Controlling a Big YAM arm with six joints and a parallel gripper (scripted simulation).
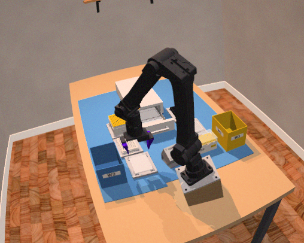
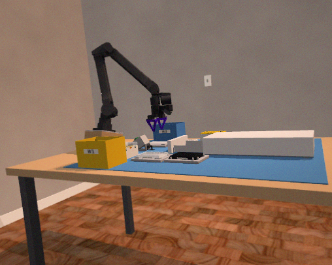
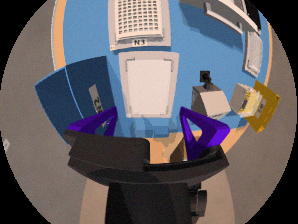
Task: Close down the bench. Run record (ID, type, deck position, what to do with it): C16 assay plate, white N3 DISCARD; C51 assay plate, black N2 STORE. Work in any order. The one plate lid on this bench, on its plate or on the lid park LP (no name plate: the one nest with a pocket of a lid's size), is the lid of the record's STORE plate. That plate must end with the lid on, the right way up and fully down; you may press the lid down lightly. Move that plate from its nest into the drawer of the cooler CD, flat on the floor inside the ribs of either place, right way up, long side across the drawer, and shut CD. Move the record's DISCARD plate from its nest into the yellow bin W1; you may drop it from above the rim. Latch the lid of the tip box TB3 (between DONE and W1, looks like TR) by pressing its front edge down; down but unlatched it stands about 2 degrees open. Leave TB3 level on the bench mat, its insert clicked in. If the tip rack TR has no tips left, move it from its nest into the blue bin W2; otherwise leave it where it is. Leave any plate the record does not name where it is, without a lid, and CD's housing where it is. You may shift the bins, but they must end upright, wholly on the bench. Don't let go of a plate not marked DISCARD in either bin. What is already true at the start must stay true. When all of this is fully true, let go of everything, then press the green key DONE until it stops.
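My gripper (image 1: 137, 148) (image 2: 156, 128) (image 3: 148, 110) is open and empty. It hangs above the near edge of the lid park LP (image 1: 131, 170) (image 3: 174, 59), where a flat pale lid (image 1: 140, 164) (image 3: 148, 86) lies. Just beyond it, a white gridded plate (image 1: 133, 145) (image 3: 137, 12) sits in its nest. The black plate (image 2: 185, 156) and a pale plate (image 2: 149, 156) sit in nests on the other side of the arm. The arm mostly hides them in the top view. The cooler CD (image 1: 152, 97) (image 2: 261, 143) has its drawer (image 1: 158, 120) (image 2: 180, 143) pulled open.
The tip rack TR (image 1: 116, 120) (image 2: 213, 132) shows a yellow top. The blue bin W2 (image 1: 108, 166) (image 2: 168, 130) (image 3: 69, 92) stands left of the lid park. The yellow bin W1 (image 1: 229, 128) (image 2: 100, 151) (image 3: 260, 106), tip box TB3 (image 1: 207, 140) (image 2: 131, 151) and DONE key (image 2: 141, 141) (image 3: 212, 99) stand on the right.
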